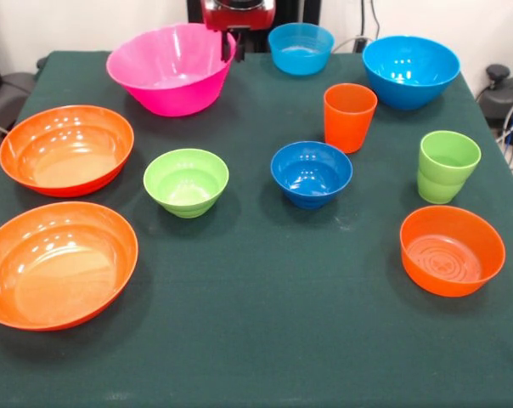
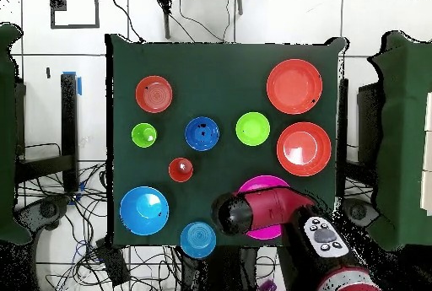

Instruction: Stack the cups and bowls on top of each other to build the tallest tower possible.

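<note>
Every cup and bowl stands apart on the green table; nothing is stacked. The big pink bowl (image 1: 170,68) (image 2: 257,185) sits at the far side. My gripper (image 1: 233,47) (image 2: 229,214) hangs at its right rim, seen from the front, and the arm covers part of the bowl from overhead. Two wide orange bowls (image 1: 66,149) (image 1: 59,263) are on the left. In the middle are the lime green bowl (image 1: 186,181), the dark blue bowl (image 1: 311,173) and the orange cup (image 1: 350,116). The lime green cup (image 1: 448,166) and the smaller orange bowl (image 1: 452,250) are on the right.
Two sky blue bowls stand at the far side, a small one (image 1: 301,48) and a bigger one (image 1: 410,70). The green cloth (image 1: 265,323) reaches the table's edges. Cables and dark equipment (image 1: 503,93) lie beside the table at the right.
</note>
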Motion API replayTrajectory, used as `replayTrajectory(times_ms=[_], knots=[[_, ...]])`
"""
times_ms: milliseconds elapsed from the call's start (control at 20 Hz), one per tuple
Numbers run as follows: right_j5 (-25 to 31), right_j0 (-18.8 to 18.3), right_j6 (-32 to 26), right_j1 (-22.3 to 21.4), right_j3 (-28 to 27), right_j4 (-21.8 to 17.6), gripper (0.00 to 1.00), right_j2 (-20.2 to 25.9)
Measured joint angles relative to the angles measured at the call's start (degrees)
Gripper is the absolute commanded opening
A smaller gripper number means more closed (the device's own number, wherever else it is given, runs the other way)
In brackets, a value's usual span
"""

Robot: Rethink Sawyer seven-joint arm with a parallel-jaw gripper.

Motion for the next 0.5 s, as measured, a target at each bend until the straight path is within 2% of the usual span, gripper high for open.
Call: replayTrajectory(times_ms=[250, 500], knots=[[3.9, 2.7, 0.0, -4.2, 0.0, 5.1, 0.0, 0.1], [6.5, 4.7, 0.0, -6.4, 0.0, 8.0, 0.0, 0.1]])
